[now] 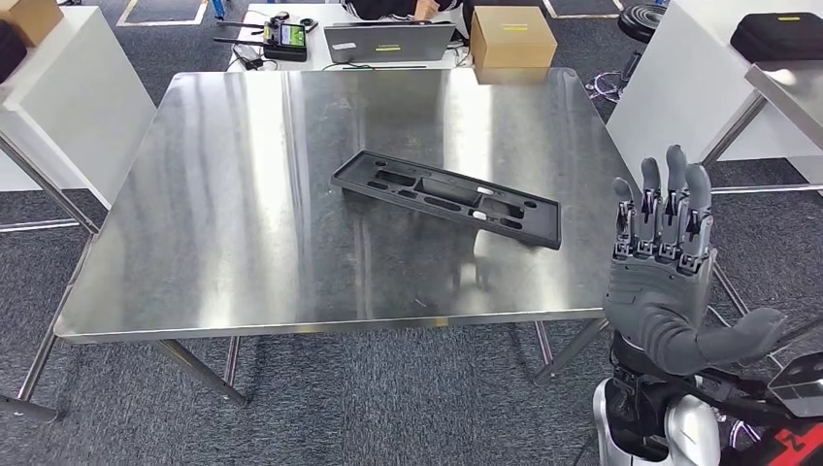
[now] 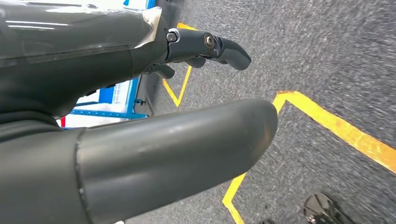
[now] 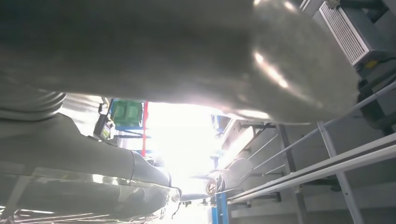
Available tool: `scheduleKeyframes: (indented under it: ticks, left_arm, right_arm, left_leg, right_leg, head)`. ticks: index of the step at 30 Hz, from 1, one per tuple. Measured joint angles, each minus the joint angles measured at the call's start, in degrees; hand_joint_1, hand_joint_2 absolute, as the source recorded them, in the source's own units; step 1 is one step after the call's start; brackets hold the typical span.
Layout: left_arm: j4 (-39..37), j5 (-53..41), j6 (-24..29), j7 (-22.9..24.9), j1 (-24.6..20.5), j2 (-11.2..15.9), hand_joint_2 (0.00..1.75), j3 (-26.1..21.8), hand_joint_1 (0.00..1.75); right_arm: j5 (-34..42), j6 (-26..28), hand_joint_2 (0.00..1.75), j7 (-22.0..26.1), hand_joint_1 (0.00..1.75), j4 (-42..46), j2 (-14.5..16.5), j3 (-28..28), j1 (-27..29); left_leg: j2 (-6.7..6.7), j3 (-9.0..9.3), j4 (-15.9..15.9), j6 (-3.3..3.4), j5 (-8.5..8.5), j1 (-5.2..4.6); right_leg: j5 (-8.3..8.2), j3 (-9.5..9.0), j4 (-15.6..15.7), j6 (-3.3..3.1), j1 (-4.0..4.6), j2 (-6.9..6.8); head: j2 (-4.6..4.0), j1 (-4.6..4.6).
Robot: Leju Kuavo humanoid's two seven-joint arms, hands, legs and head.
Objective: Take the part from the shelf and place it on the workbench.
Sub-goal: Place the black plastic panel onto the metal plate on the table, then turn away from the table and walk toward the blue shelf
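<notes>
The part [image 1: 447, 197], a long flat black plastic tray with cut-outs, lies slanted on the steel workbench [image 1: 243, 223], right of its middle. My right hand [image 1: 668, 267] is raised past the bench's right edge, off the part, fingers straight up and thumb out to the side, holding nothing. In the right wrist view my right hand [image 3: 140, 60] is a blurred grey mass against bright light. My left hand [image 2: 140, 116] hangs over grey carpet in the left wrist view, thumb and fingers apart with nothing between them.
Beyond the bench's far edge stands a table with a laptop [image 1: 388, 42], a cardboard box [image 1: 511, 37] and a handheld controller [image 1: 284, 37]. White tables [image 1: 58, 107] flank the bench on both sides. Yellow floor tape [image 2: 336, 126] crosses the carpet below my left hand.
</notes>
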State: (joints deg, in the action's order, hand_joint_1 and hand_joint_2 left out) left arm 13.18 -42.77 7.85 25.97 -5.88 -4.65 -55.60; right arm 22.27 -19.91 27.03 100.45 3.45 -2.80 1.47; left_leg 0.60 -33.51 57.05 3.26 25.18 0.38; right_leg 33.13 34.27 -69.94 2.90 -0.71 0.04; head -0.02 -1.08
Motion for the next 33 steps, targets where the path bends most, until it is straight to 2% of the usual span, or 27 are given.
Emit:
scheduleKeyframes:
  ticks: [1, 2, 3, 4, 5, 7, 8, 9, 10, 11, 12, 13, 14, 15, 17, 19, 20, 22, 23, 24, 25, 27, 28, 29, 30, 32, 33]
  left_arm:
    - [0.00, 0.00, -0.03, 0.00, -0.01, -0.02, 0.00, -0.05, 0.00]
    - [0.00, 0.00, -0.03, 0.00, -0.01, -0.03, 0.00, -0.07, 0.00]
    - [0.00, 0.00, -0.03, 0.00, -0.02, -0.04, 0.00, -0.08, 0.00]
    - [0.00, 0.00, -0.03, 0.00, -0.03, -0.05, 0.00, -0.09, 0.00]
    - [0.00, 0.00, -0.03, 0.00, -0.03, -0.05, 0.00, -0.10, 0.00]
    - [0.00, 0.00, -0.03, 0.00, 0.00, -0.04, 0.00, -0.13, 0.00]
    - [0.00, 0.00, -0.03, 0.00, 0.02, -0.05, 0.00, -0.14, 0.00]
    - [0.00, 0.00, -0.03, 0.00, 0.04, -0.07, 0.00, -0.15, 0.00]
    - [0.00, -0.01, -0.02, 0.00, 0.05, -0.07, 0.00, -0.16, 0.00]
    - [0.00, -0.03, -0.02, 0.00, 0.06, -0.05, 0.00, -0.16, 0.00]
    - [0.00, -0.05, -0.01, 0.00, 0.06, -0.03, 0.00, -0.17, 0.00]
    - [0.00, -0.10, 0.00, 0.00, 0.06, -0.02, 0.00, -0.18, 0.00]
    - [0.00, -0.15, 0.02, 0.00, 0.05, -0.03, 0.00, -0.18, 0.00]
    - [0.00, -0.21, 0.05, 0.00, 0.05, -0.05, 0.00, -0.18, 0.00]
    - [0.00, -0.34, 0.22, 0.00, -0.01, -0.07, 0.00, -0.19, 0.00]
    - [0.00, -0.49, 0.45, 0.00, -0.14, -0.06, 0.00, -0.19, 0.00]
    - [0.00, -0.57, 0.55, 0.00, -0.19, -0.06, 0.00, -0.18, 0.00]
    - [0.00, -0.72, 0.70, 0.00, -0.20, -0.04, 0.00, -0.17, 0.00]
    - [0.00, -0.79, 0.75, 0.00, -0.19, -0.03, 0.00, -0.18, 0.00]
    - [0.00, -0.83, 0.79, 0.00, -0.20, -0.02, 0.00, -0.20, 0.00]
    - [0.00, -0.86, 0.80, 0.00, -0.22, -0.01, 0.00, -0.21, 0.00]
    - [0.00, -0.94, 0.80, 0.00, -0.27, 0.05, 0.00, -0.22, 0.00]
    - [0.00, -0.99, 0.80, 0.00, -0.26, 0.08, 0.00, -0.22, 0.00]
    - [0.00, -1.04, 0.80, 0.00, -0.25, 0.10, 0.00, -0.22, 0.00]
    - [0.00, -1.09, 0.77, 0.00, -0.25, 0.13, 0.00, -0.22, 0.00]
    - [0.01, -1.25, 0.62, 0.00, -0.23, 0.13, 0.00, -0.22, 0.00]
    - [0.01, -1.34, 0.55, 0.00, -0.22, 0.13, 0.00, -0.22, 0.00]
  right_arm:
    - [0.00, 0.00, 0.00, 0.01, 0.00, -0.05, 0.00, 0.01, -0.04]
    - [0.00, -0.01, 0.00, 0.00, 0.00, -0.08, 0.00, 0.01, -0.12]
    - [0.00, -0.01, 0.00, 0.00, 0.00, -0.08, 0.01, 0.01, -0.19]
    - [0.00, -0.02, 0.00, 0.01, 0.00, -0.08, 0.01, 0.00, -0.26]
    - [0.01, -0.02, 0.00, 0.00, 0.00, -0.09, 0.02, -0.01, -0.31]
    - [0.01, -0.02, 0.00, -0.01, 0.00, -0.13, 0.04, -0.02, -0.35]
    - [0.01, -0.02, 0.00, -0.01, 0.00, -0.14, 0.06, -0.03, -0.38]
    - [0.00, -0.02, 0.00, -0.01, 0.00, -0.15, 0.10, -0.04, -0.41]
    - [0.00, -0.02, 0.00, 0.00, 0.00, -0.16, 0.14, -0.05, -0.43]
    - [0.00, -0.02, 0.00, 0.00, 0.00, -0.16, 0.16, -0.05, -0.42]
    - [0.00, -0.02, 0.00, -0.01, 0.00, -0.17, 0.17, -0.06, -0.41]
    - [0.00, -0.02, 0.00, -0.01, 0.00, -0.19, 0.17, -0.06, -0.40]
    - [-0.01, -0.02, 0.00, -0.01, 0.00, -0.20, 0.17, -0.07, -0.39]
    - [-0.02, -0.02, 0.00, -0.01, 0.00, -0.22, 0.17, -0.07, -0.39]
    - [-0.11, -0.02, 0.00, -0.02, 0.00, -0.23, 0.19, -0.09, -0.48]
    - [-0.31, -0.02, 0.00, -0.06, 0.00, -0.22, 0.21, -0.11, -0.78]
    - [-0.39, -0.02, 0.00, -0.08, 0.00, -0.21, 0.22, -0.12, -0.92]
    - [-0.46, 0.07, 0.00, -0.11, 0.00, -0.21, 0.27, -0.14, -1.01]
    - [-0.46, 0.11, 0.00, -0.12, 0.00, -0.21, 0.28, -0.15, -0.99]
    - [-0.46, 0.16, 0.00, -0.19, 0.00, -0.21, 0.29, -0.16, -0.98]
    - [-0.48, 0.19, 0.00, -0.25, 0.00, -0.21, 0.28, -0.16, -0.97]
    - [-0.52, 0.31, 0.00, -0.48, 0.00, -0.22, 0.28, -0.17, -0.86]
    - [-0.56, 0.40, 0.00, -0.56, 0.00, -0.23, 0.30, -0.17, -0.72]
    - [-0.61, 0.48, 0.00, -0.66, 0.00, -0.24, 0.32, -0.17, -0.54]
    - [-0.68, 0.56, 0.00, -0.70, 0.00, -0.25, 0.33, -0.17, -0.36]
    - [-0.93, 0.76, 0.00, -0.75, 0.00, -0.25, 0.35, -0.17, -0.09]
    - [-1.13, 0.85, 0.00, -0.74, 0.00, -0.23, 0.35, -0.16, -0.02]
  left_leg:
    - [-0.01, -0.45, 0.03, -0.15, -0.45, -0.01]
    - [-0.05, -0.82, 0.09, -0.38, -0.84, -0.10]
    - [-0.06, -1.09, 0.13, -0.67, -1.26, -0.18]
    - [-0.06, -1.26, 0.16, -0.98, -1.65, -0.25]
    - [-0.05, -1.38, 0.16, -1.34, -2.04, -0.29]
    - [-0.10, -1.62, 0.33, -2.03, -2.32, -0.10]
    - [-0.20, -1.94, 1.05, -2.35, -1.34, 0.04]
    - [-0.31, -2.53, 2.74, -2.62, 0.69, 0.17]
    - [-0.44, -3.39, 5.58, -2.85, 3.58, 0.31]
    - [-0.51, -4.32, 9.17, -3.08, 6.53, 0.35]
    - [-0.56, -5.13, 12.81, -3.29, 8.72, 0.40]
    - [-0.59, -5.48, 15.50, -3.47, 9.61, 0.46]
    - [-0.59, -5.01, 16.46, -3.61, 9.11, 0.57]
    - [-0.57, -3.64, 15.51, -3.71, 7.72, 0.71]
    - [-0.53, 1.25, 9.19, -3.78, 4.96, 1.01]
    - [-0.67, 4.83, 3.43, -3.58, 4.68, 0.89]
    - [-0.75, 5.37, 2.11, -3.41, 5.11, 0.68]
    - [-0.69, 4.72, 1.35, -2.49, 4.88, 0.50]
    - [-0.57, 4.34, 1.04, -1.81, 4.45, 0.48]
    - [-0.43, 3.75, 0.77, -1.03, 3.82, 0.51]
    - [-0.27, 3.09, 0.58, -0.41, 3.12, 0.51]
    - [-0.11, 1.65, 0.60, 0.10, 1.88, 0.22]
    - [-0.04, 0.88, 0.63, 0.11, 1.26, 0.12]
    - [0.02, 0.09, 0.67, 0.07, 0.66, 0.06]
    - [0.06, -0.66, 0.70, -0.01, 0.06, 0.03]
    - [0.09, -1.87, 0.76, -0.34, -1.05, 0.00]
    - [0.07, -2.28, 0.79, -0.60, -1.53, -0.07]
  right_leg:
    - [-1.26, -2.83, 3.94, 0.33, 0.00, 0.00]
    - [-2.08, -5.88, 8.44, 0.39, 0.10, 0.02]
    - [-2.47, -8.10, 11.98, 0.25, 0.27, 0.04]
    - [-2.47, -9.25, 14.22, -0.04, 0.42, 0.06]
    - [-2.44, -9.51, 15.15, -0.38, 0.61, 0.09]
    - [-3.04, -8.71, 15.21, -1.29, 0.39, 0.00]
    - [-3.49, -8.39, 15.22, -1.88, 0.20, -0.07]
    - [-4.02, -7.97, 15.29, -2.49, -0.01, -0.16]
    - [-4.55, -7.44, 15.29, -2.92, -0.12, -0.24]
    - [-5.08, -6.90, 15.24, -3.21, 0.00, -0.26]
    - [-5.62, -6.29, 15.16, -3.35, 0.10, -0.28]
    - [-6.13, -5.62, 15.04, -3.28, 0.16, -0.28]
    - [-6.58, -4.89, 14.80, -3.16, 0.20, -0.28]
    - [-6.93, -4.08, 14.45, -3.00, 0.18, -0.28]
    - [-7.30, -2.63, 13.38, -2.65, 0.19, -0.28]
    - [-7.64, -1.61, 12.43, -2.09, 0.32, -0.31]
    - [-7.94, -1.19, 12.19, -1.64, 0.36, -0.34]
    - [-8.59, -0.43, 11.93, -0.56, 0.31, -0.36]
    - [-8.21, 0.20, 11.43, -0.29, 0.29, -0.33]
    - [-6.92, 1.05, 10.08, -0.36, 0.29, -0.30]
    - [-4.85, 2.04, 7.74, -0.70, 0.27, -0.27]
    - [-0.21, 3.96, 0.94, -1.40, 0.14, -0.21]
    - [0.95, 4.32, -1.96, -1.34, 0.10, -0.20]
    - [0.99, 3.92, -3.39, -0.98, 0.08, -0.20]
    - [0.08, 2.59, -2.87, -0.46, 0.08, -0.20]
    - [-2.14, -2.81, 3.58, 0.28, 0.08, -0.18]
    - [-2.41, -6.01, 8.06, 0.25, 0.23, -0.15]
  head:
    - [0.00, 0.00]
    - [0.00, -0.01]
    - [0.00, 0.04]
    - [0.00, 0.05]
    - [0.00, 0.07]
    - [0.00, 0.04]
    - [0.00, 0.05]
    - [0.00, 0.07]
    - [0.00, 0.08]
    - [0.00, 0.10]
    - [0.00, 0.11]
    - [0.00, 0.11]
    - [0.00, 0.13]
    - [0.00, 0.13]
    - [0.00, 0.14]
    - [0.00, 0.08]
    - [0.00, 0.05]
    - [0.00, 0.02]
    - [0.00, 0.03]
    - [0.00, -0.04]
    - [0.00, -0.10]
    - [0.00, -0.22]
    - [0.00, -0.20]
    - [0.00, -0.20]
    - [0.00, -0.20]
    - [0.00, -0.20]
    - [0.00, -0.20]
